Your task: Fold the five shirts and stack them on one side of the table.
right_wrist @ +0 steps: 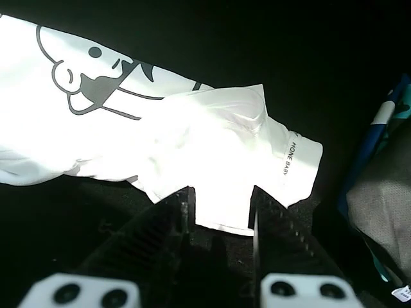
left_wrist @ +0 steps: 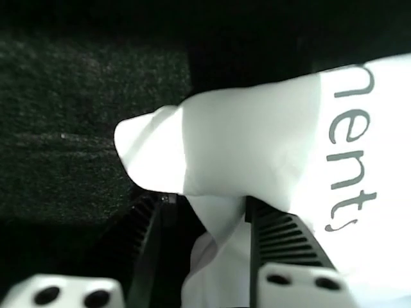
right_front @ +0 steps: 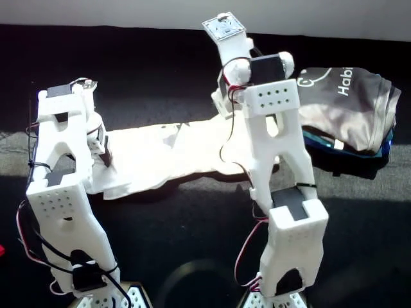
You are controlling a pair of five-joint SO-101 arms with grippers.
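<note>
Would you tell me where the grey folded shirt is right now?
The grey folded shirt lies at the far right of the high view, on top of a blue shirt. It is just beside the right arm and right of the partly folded white shirt.

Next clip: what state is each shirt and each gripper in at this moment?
White shirt: partly folded, lying rumpled across the table.
Grey shirt: folded, lying on the blue shirt.
Blue shirt: under the grey shirt, mostly hidden.
Left gripper: open, white cloth between its jaws.
Right gripper: open, at the white shirt's edge.
</note>
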